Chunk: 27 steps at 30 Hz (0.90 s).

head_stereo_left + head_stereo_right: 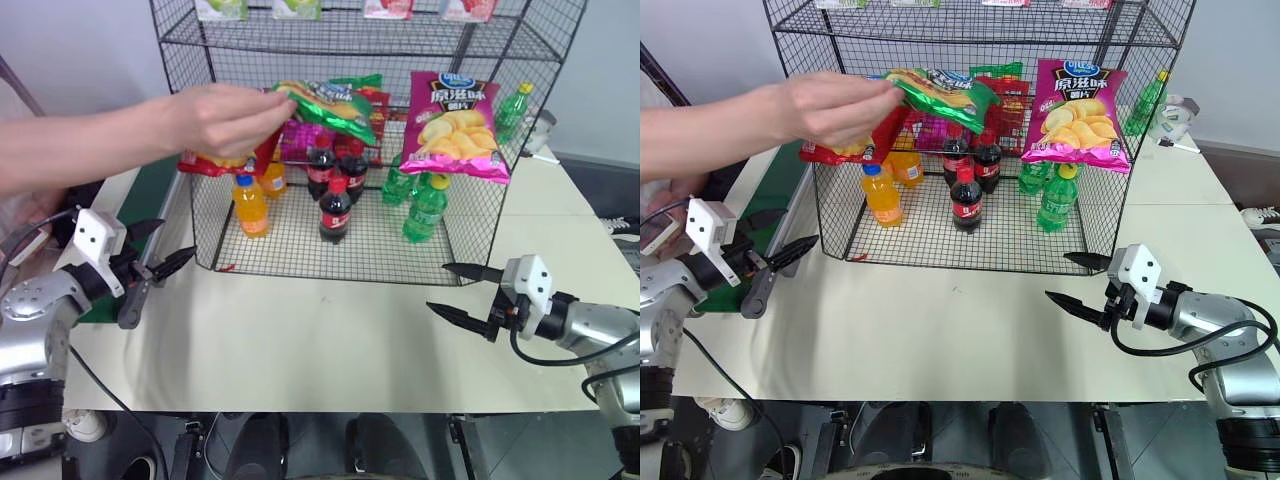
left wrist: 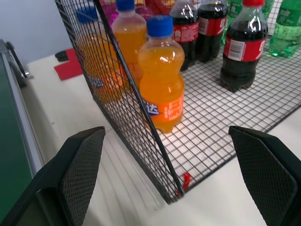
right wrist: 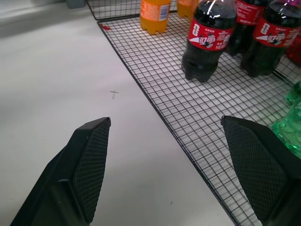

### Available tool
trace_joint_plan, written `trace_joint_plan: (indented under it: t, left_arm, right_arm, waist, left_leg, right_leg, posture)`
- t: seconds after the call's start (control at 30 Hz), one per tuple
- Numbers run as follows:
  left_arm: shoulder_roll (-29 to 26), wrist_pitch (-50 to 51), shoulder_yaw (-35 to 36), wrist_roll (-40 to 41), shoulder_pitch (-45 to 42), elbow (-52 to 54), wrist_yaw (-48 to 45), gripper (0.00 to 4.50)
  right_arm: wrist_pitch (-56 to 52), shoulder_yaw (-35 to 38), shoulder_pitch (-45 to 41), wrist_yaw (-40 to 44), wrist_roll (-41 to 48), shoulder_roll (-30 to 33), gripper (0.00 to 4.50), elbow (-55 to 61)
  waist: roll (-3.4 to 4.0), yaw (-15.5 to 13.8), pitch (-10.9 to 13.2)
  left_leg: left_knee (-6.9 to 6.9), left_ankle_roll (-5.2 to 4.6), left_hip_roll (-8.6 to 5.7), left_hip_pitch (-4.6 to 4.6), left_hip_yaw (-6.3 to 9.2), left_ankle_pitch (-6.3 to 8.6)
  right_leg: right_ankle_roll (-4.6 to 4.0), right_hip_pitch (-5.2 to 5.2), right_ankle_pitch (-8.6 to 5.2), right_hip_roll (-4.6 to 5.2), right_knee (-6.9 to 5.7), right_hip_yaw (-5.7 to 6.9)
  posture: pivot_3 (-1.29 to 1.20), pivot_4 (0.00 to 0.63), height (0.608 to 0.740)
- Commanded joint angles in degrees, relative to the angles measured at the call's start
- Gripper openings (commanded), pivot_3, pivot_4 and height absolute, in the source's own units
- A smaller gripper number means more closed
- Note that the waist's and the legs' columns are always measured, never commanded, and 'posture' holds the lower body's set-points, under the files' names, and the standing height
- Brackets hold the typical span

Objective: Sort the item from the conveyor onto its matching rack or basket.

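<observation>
A person's hand (image 1: 215,120) reaches in from the left and holds the item, a glossy green crisp bag (image 1: 335,105), up against the rack (image 1: 185,45), level with the hanging crisp bags. A strip of the conveyor (image 1: 148,188), a dark green belt, runs left of the rack. My left gripper (image 1: 172,240) stands open beside the rack's lower left corner, holding nothing. To the right, my right gripper (image 1: 437,286) hangs open over the table in front of the rack. Both grippers are well below the bag and apart from it.
A red crisp bag (image 1: 215,160) and a pink crisp bag (image 1: 455,125) hang in the rack. Orange soda bottles (image 2: 162,84), cola bottles (image 3: 207,40) and green bottles (image 1: 425,210) stand on its bottom mesh. The pale table (image 1: 320,330) lies in front.
</observation>
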<state>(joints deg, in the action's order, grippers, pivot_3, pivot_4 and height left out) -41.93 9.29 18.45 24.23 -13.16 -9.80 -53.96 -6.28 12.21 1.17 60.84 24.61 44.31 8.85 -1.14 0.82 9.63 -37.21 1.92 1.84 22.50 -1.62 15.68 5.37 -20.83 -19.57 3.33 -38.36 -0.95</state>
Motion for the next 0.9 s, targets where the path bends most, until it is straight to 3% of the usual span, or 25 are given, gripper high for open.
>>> trace_joint_plan:
  t: [0.03, 0.53, 0.9]
  left_arm:
    - [0.3, -1.8, -0.3, -0.4, -1.4, -0.3, 0.0, 4.50]
    - [2.5, -0.2, -2.3, 0.8, -1.8, 1.3, -0.5, 4.50]
    - [1.6, 3.5, 0.6, 5.4, 0.0, 3.4, -1.5, 4.50]
  right_arm:
    - [1.1, 1.3, -0.5, -0.5, 0.1, 0.3, 3.91, 2.1]
    - [-0.2, 0.7, -1.4, -0.2, -0.4, 1.2, 3.91, 1.9]
    - [2.5, -2.7, -8.2, 0.8, -2.4, -0.4, 3.91, -3.0]
  waist:
    - [0.00, 0.0, 0.0]
    - [0.00, 0.0, 0.0]
    - [0.00, 0.0, 0.0]
  left_leg:
    - [0.00, 0.00, 0.00, 0.00, 0.00, 0.00]
    - [-0.03, 0.00, 0.01, -0.01, 0.01, 0.00]
    - [-0.04, 0.00, 0.01, -0.02, 0.01, 0.00]
  right_leg:
    - [0.00, 0.00, 0.00, 0.00, 0.00, 0.00]
    - [0.00, 0.02, 0.00, -0.02, -0.02, 0.00]
    - [0.00, 0.01, 0.00, -0.04, -0.03, 0.00]
  posture:
    - [0.00, 0.150, 0.739]
    - [0.00, 0.150, 0.739]
    - [0.00, 0.150, 0.739]
